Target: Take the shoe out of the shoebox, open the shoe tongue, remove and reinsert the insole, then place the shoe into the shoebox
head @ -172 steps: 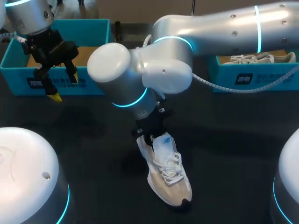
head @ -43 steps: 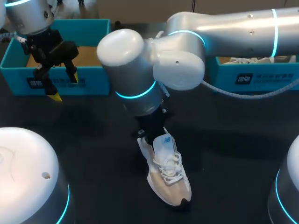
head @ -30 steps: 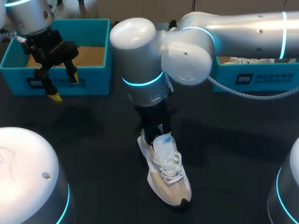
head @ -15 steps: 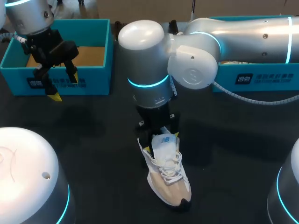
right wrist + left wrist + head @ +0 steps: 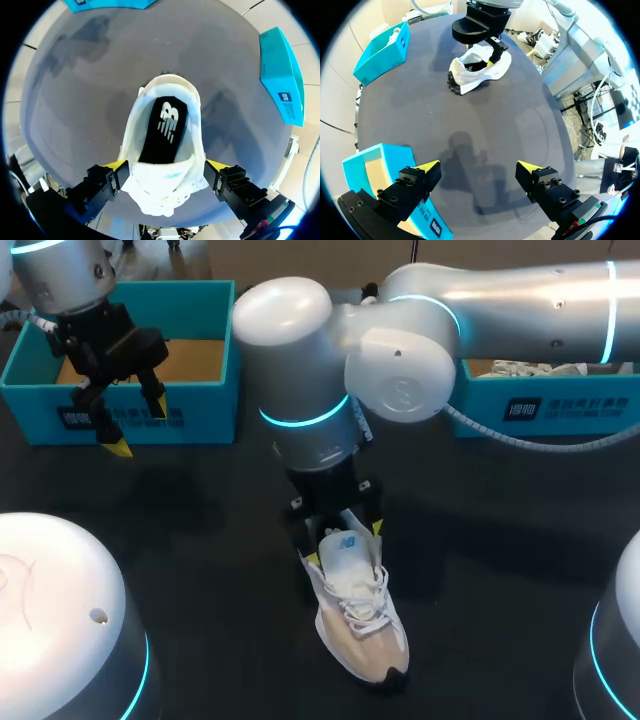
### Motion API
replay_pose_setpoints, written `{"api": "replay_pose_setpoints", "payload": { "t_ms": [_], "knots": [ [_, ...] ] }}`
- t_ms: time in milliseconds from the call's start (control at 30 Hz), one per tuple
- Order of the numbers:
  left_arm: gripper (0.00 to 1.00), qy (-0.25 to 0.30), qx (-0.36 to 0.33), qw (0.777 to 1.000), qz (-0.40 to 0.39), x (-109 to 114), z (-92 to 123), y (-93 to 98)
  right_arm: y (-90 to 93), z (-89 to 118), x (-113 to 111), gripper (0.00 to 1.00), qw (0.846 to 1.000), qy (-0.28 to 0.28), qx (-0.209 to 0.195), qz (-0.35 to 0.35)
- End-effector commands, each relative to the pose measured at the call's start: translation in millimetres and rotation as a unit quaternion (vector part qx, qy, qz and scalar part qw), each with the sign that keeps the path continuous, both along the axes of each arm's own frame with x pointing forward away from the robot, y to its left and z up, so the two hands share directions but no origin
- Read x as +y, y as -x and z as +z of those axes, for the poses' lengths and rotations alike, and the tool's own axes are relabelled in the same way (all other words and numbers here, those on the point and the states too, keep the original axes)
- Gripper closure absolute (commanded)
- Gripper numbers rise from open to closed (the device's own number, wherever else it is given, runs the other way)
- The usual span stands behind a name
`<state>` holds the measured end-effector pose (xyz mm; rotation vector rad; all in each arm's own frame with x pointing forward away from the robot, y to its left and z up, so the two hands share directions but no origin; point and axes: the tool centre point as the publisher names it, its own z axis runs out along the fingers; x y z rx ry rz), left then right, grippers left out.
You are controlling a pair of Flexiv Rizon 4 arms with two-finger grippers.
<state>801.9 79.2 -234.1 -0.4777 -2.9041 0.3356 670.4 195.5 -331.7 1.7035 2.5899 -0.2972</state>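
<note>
**Head view.** The shoe (image 5: 357, 625), white and beige, lies on its sole on the dark table (image 5: 200, 540), near the middle and well apart from both boxes. Its toe points toward the robot and its white laces (image 5: 362, 595) are done up. The right arm (image 5: 500, 300) reaches in past the middle and stands above the heel end. The right gripper (image 5: 345, 545) is spread wide, with one yellow tip just beside each side of the shoe's collar and the shoe between them. The left shoebox (image 5: 205, 425), teal with its brown floor showing, sits at the far left. The left gripper (image 5: 139, 426) hangs in front of its near wall, clear of the table. The right shoebox (image 5: 590, 405), at the far right, holds a second shoe (image 5: 560, 370).

**Right wrist view.** The camera looks straight down into the shoe's opening. The black insole (image 5: 167, 127) lies flat inside. The pale tongue (image 5: 162, 192) bulges up on the gripper's side of the opening, between the two fingers.

**Left wrist view.** The left gripper's fingers stand wide apart with nothing between them. The left shoebox is beside and under one finger, and the shoe and the right gripper are far ahead across the table.
</note>
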Motion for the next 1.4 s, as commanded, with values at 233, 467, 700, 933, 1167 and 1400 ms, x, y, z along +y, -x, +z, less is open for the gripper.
{"api": "replay_pose_setpoints", "payload": {
  "t_ms": [233,467,700,933,1167,1400],
  "knots": [
    [0.0,-0.001,-0.001,1.0,-0.001,1,0,0.7,18.4,-1,3,0.0,0.999,-0.007,0.005,-0.031],
    [0.0,-0.001,-0.001,1.0,-0.001,1,0,0.7,36.7,25,4,0.0,0.999,0.01,-0.011,-0.05],
    [0.0,-0.001,-0.001,1.0,-0.001,1,0,0.7,52.4,42,4,0.0,0.998,0.007,-0.012,-0.066],
    [0.0,-0.001,-0.001,1.0,-0.001,1,0,0.7,52.1,51,-1,0.73,0.997,0.008,-0.013,-0.074],
    [0.0,-0.001,-0.001,1.0,-0.001,1,0,0.7,45.2,46,-5,0.8,0.998,0.008,-0.021,-0.055],
    [0.0,-0.001,-0.001,1.0,-0.001,1,0,0.7,32.3,35,-9,0.76,0.999,0.003,-0.022,-0.041]
  ]
}}
